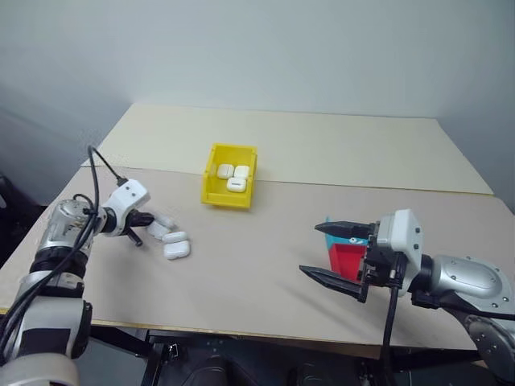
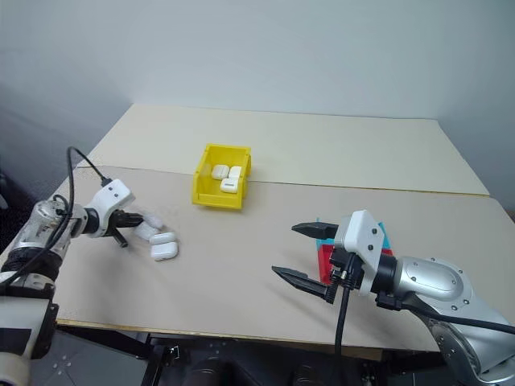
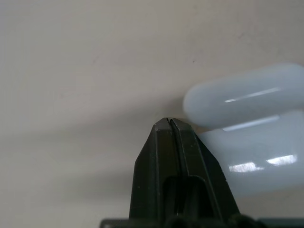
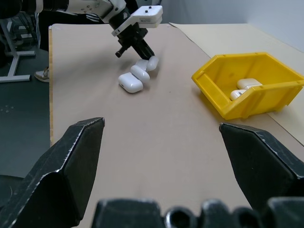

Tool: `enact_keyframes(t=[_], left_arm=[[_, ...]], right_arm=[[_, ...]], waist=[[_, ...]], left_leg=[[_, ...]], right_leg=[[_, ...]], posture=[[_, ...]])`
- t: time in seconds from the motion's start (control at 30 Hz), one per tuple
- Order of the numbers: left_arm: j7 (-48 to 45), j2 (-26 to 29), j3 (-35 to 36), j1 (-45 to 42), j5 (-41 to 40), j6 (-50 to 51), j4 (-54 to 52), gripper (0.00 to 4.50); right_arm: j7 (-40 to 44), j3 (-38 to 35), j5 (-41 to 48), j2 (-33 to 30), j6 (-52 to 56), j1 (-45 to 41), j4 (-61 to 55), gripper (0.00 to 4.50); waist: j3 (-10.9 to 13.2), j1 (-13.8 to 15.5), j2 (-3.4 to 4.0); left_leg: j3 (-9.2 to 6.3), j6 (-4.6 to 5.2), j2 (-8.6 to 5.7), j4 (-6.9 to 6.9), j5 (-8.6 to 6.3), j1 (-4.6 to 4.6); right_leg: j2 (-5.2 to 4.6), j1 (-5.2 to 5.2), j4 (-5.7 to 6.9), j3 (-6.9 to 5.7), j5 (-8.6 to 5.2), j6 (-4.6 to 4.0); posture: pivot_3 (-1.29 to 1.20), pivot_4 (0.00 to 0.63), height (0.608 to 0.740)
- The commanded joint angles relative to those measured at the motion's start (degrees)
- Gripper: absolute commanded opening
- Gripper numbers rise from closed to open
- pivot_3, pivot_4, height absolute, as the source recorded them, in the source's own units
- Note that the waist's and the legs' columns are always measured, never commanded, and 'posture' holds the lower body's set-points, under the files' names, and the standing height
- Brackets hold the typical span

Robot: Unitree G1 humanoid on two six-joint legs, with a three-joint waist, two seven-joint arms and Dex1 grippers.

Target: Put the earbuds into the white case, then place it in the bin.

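Just beside closed left gripper: white case

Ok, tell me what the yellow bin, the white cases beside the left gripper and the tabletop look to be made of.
Small bright yellow rectangular bin: likely moulded plastic, uniform colour, slightly shiny walls. Small glossy white rounded cases on the table: hard plastic by the look, sharp light streaks on them in the left wrist view. Beige tabletop: matte, no reflections; possibly laminate or board, unclear.
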Motion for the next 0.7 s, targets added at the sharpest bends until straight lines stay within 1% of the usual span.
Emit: enact_keyframes(t=[0.03,0.17,0.27,0.3,0.37,0.53,0.57,0.6,0.7], left_arm=[[-3.28,-1.17,-0.6,-1.56,-0.35,-1.18,0.48,0.03],[-4.49,0.74,-0.43,-1.75,0.51,-0.81,0.22,0.03],[-5.15,4.57,-0.83,-1.48,2.17,-1.53,-0.1,0.03],[-5.86,5.53,-0.83,-1.52,2.19,-1.62,-0.26,0.22],[-7.56,7.92,-0.59,-1.6,2.1,-1.83,-1.5,0.63],[-11.95,12.05,0.24,-1.53,0.88,-0.25,-6.22,2.24],[-13.36,12.7,0.23,-1.05,0.52,0.27,-7.52,2.63],[-15.16,13.47,0.29,-0.12,-0.08,0.75,-9.48,2.86],[-22.29,16.37,0.09,4.43,-2.77,3.43,-16.97,3.87]], right_arm=[[0.0,-0.92,0.81,-0.43,-0.36,-0.51,-1.95,4.5],[-0.12,-1.21,1.04,-0.44,-0.24,-0.22,-2.2,4.5],[-0.16,-1.3,1.02,-0.35,-0.35,0.19,-2.39,4.5],[-0.16,-1.27,0.96,-0.31,-0.41,0.26,-2.4,4.5],[-0.12,-1.04,0.81,-0.12,-0.59,0.25,-2.22,4.5],[0.16,-0.49,0.52,0.24,-0.99,-0.08,-1.65,4.5],[0.24,-0.45,0.49,0.29,-1.05,-0.07,-1.59,4.5],[0.37,-0.43,0.52,0.33,-1.11,-0.04,-1.54,4.5],[0.46,-0.3,0.55,0.48,-1.19,0.0,-1.55,4.5]], waist=[[0.0,-0.27,0.0],[0.0,-1.39,-0.01],[0.0,-2.17,-0.06],[-0.01,-2.51,-0.07],[-0.01,-2.97,-0.07],[-0.01,-3.15,-0.08],[-0.01,-3.1,-0.08],[-0.01,-3.06,-0.08],[-0.01,-3.18,-0.07]], left_leg=[[0.0,0.01,0.0,0.0,0.0,-0.01],[0.0,0.01,0.01,-0.01,0.0,-0.05],[-0.01,0.01,0.03,-0.02,0.0,-0.06],[0.0,0.01,0.08,-0.02,0.0,-0.06],[-0.01,0.01,0.09,-0.06,0.0,-0.06],[-0.01,0.0,0.11,-0.06,0.0,-0.06],[0.0,0.0,0.11,-0.06,0.0,-0.06],[0.0,0.0,0.11,-0.06,0.0,-0.06],[0.03,0.0,0.12,-0.06,0.0,-0.05]], right_leg=[[0.0,-0.02,0.0,0.0,0.0,0.0],[0.02,-0.08,0.01,0.0,0.0,0.0],[0.04,-0.1,0.01,0.0,0.0,0.01],[0.09,-0.12,0.01,0.01,0.0,0.0],[0.11,-0.14,0.01,0.01,-0.01,0.0],[0.11,-0.15,0.01,0.01,-0.01,0.0],[0.11,-0.16,0.01,0.02,-0.01,0.0],[0.11,-0.15,0.01,0.02,-0.01,0.0],[0.11,-0.16,0.01,0.07,-0.02,0.0]], posture=[[0.0,0.15,0.74],[0.0,0.15,0.74],[0.0,0.15,0.74],[0.0,0.15,0.74],[0.0,0.15,0.74],[0.0,0.15,0.74],[0.0,0.15,0.74],[0.0,0.15,0.74],[0.0,0.15,0.74]])
